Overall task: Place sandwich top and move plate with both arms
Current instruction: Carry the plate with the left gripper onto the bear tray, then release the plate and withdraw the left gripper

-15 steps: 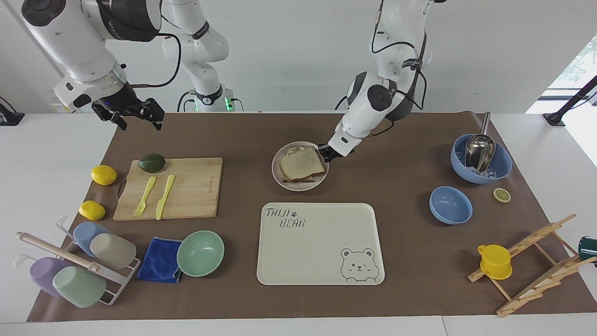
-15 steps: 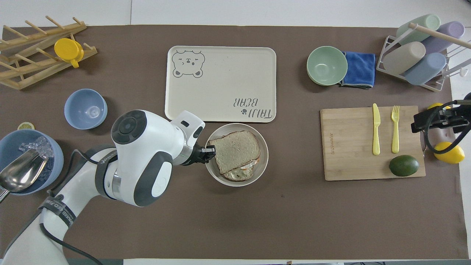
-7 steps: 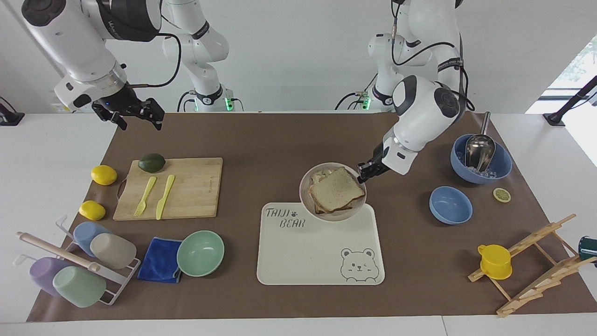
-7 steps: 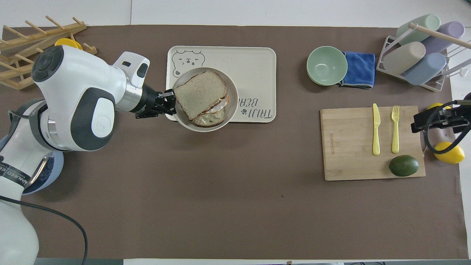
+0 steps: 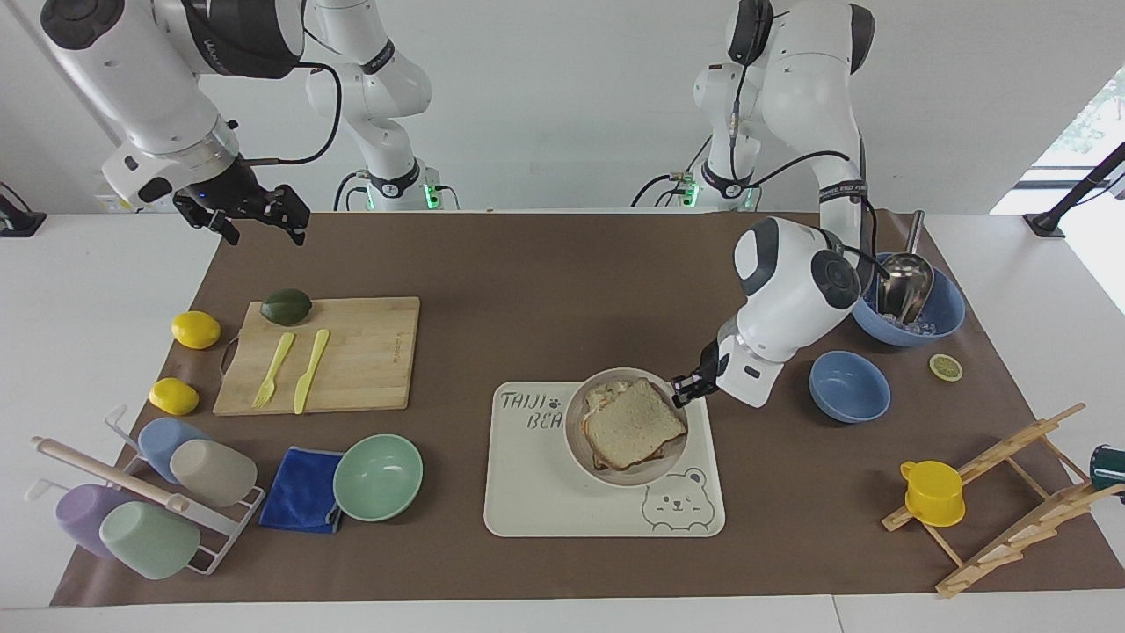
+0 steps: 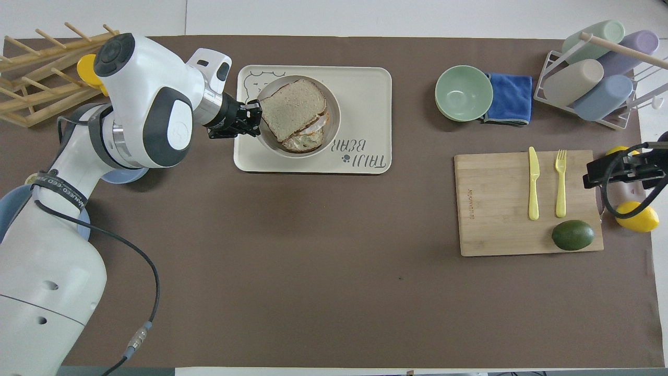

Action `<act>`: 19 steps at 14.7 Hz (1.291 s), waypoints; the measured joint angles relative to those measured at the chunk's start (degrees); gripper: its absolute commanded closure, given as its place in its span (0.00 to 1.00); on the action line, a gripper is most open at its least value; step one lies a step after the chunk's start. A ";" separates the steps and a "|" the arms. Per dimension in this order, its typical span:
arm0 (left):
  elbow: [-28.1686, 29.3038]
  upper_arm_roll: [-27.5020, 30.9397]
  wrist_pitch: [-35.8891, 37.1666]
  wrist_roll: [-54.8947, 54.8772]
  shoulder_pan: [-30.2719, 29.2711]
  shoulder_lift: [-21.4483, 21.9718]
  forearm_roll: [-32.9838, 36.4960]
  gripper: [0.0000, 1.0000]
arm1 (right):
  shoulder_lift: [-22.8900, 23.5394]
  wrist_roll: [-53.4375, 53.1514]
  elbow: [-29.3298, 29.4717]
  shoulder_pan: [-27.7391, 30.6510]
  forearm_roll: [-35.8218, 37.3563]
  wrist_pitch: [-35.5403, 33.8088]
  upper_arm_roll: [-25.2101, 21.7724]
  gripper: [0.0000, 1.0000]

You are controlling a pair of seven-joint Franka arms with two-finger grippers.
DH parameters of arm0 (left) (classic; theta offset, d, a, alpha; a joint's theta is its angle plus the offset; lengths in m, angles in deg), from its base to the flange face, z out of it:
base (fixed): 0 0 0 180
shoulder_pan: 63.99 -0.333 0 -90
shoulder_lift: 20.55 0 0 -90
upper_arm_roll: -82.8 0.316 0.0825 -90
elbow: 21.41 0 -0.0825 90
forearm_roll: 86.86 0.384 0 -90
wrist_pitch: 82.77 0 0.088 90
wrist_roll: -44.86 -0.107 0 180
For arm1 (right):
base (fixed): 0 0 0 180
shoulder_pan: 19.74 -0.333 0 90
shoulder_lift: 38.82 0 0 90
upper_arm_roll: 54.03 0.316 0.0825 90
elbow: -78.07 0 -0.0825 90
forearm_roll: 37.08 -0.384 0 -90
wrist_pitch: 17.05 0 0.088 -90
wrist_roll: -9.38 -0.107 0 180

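Facing cam high, across from robots – overhead cam above them; both share whole table.

A brown mat covers the table, bearing tray and board.

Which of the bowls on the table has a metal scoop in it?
The big blue bowl at the left arm's end, nearest the robots. The small blue bowl and mint-green bowl are empty.

Probably lab: robot arms, tabletop props
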 measured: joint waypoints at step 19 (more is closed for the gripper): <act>1.81 0.38 -7.93 -6.66 2.80 -2.27 0.14 0.00 | 0.00 0.00 0.00 0.00 0.00 0.00 0.00 0.00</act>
